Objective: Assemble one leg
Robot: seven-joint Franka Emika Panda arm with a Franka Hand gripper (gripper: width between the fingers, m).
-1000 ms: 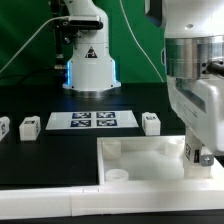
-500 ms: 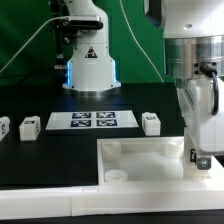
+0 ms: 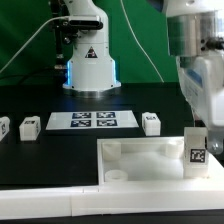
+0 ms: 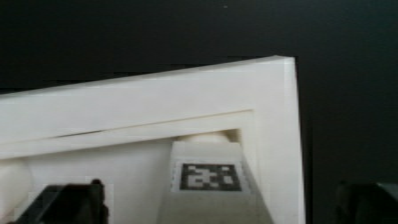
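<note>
Standing upright in the large white square tray-like piece (image 3: 140, 152), the small white plastic block-shaped leg (image 3: 197, 152) shows its black-and-white square tag toward the exterior camera. It sits at the tray's corner on the exterior view's right, directly below the jaws (image 3: 203, 118), and its foot appears to rest on the tray floor, though the seating itself cannot be confirmed.

The white arm rises above the leg. In the exterior view the lower end of the arm's hand seems to overlap the top of the leg; whether there is contact cannot be told. In the wrist view the leg (image 4: 212, 172) lies between the two dark fingers (image 4: 68, 198), with clear space on each side, so the jaws are spread and pinching nothing. That view also shows the tray's raised corner wall (image 4: 267, 95) just beyond the leg.

On the black tabletop (image 3: 50, 150), well apart from the jaws, lie the marker board (image 3: 91, 121) and three further small white tagged blocks: one just beside the board on the exterior view's right (image 3: 151, 123), one beside it on the left (image 3: 29, 127), and one at the left edge (image 3: 3, 127). A round hole (image 3: 118, 174) is visible in the tray's near corner.
</note>
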